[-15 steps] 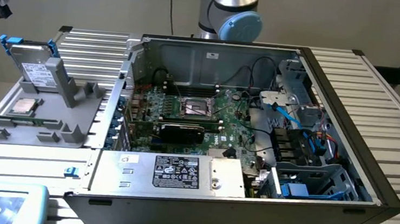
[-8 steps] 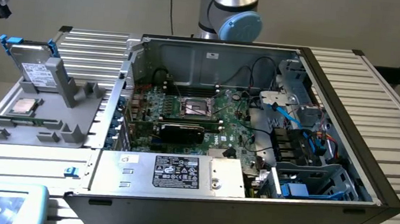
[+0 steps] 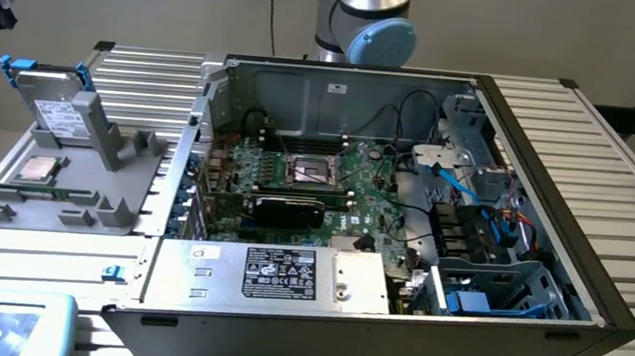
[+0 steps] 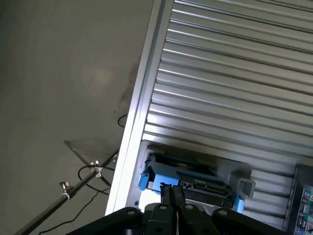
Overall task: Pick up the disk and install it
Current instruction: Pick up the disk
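The disk (image 3: 57,103) stands on edge in a grey holder (image 3: 87,175) on the slatted table, at the exterior view's left. It is silver-grey with a white label and a bright blue carrier. My black gripper (image 3: 4,19) hangs high above it and slightly towards the exterior view's left, well clear of it. In the wrist view the disk (image 4: 190,177) appears edge-on below my gripper (image 4: 171,195), whose two fingers are pressed together with nothing between them.
An open computer case (image 3: 585,279) lies beside the holder, with its motherboard (image 3: 317,178), cables and a silver box with a black label (image 3: 286,274). A small square chip (image 3: 40,169) rests in the holder. A blue-rimmed screen (image 3: 5,323) sits at the near corner.
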